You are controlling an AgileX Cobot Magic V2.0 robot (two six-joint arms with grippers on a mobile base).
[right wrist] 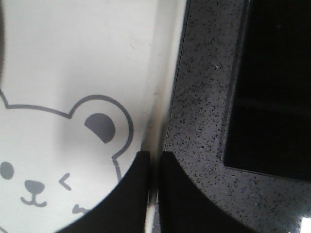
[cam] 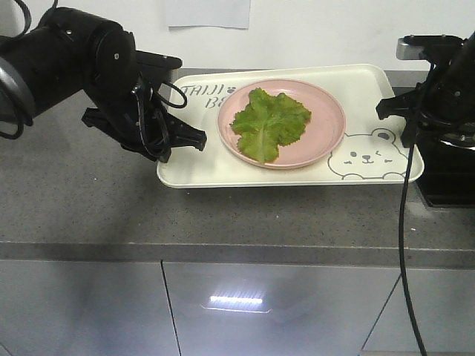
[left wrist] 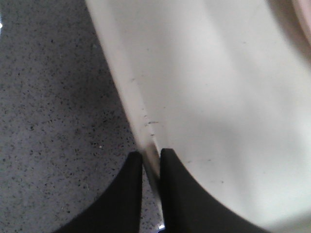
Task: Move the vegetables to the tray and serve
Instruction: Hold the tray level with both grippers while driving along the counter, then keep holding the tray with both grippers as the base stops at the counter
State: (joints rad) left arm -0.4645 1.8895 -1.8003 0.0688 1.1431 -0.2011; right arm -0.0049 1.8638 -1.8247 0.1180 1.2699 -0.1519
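Two grippers are on the tray (cam: 245, 176), one at each short end. The step in hand looks to be the serving, since the leaf is already aboard. Nearest the camera runs the grey counter (cam: 89, 200), and the tray's long edge hangs above it, a little back from its front.

At the tray's left end the left gripper (left wrist: 151, 156) is drawn narrow, with the rim pinched between its fingers. At the right end, by the bear drawing, the right gripper (right wrist: 155, 156) pinches the rim the same way. Between them, apart from either, a pink plate (cam: 330, 137) sits on the tray, and the lettuce (cam: 269, 122) lies flat in its middle.

The next move, I judge, is a level carry by both arms together, as any tilt could slide the plate. A black slab (cam: 445, 182) lies just beside the right gripper and wants clearing.
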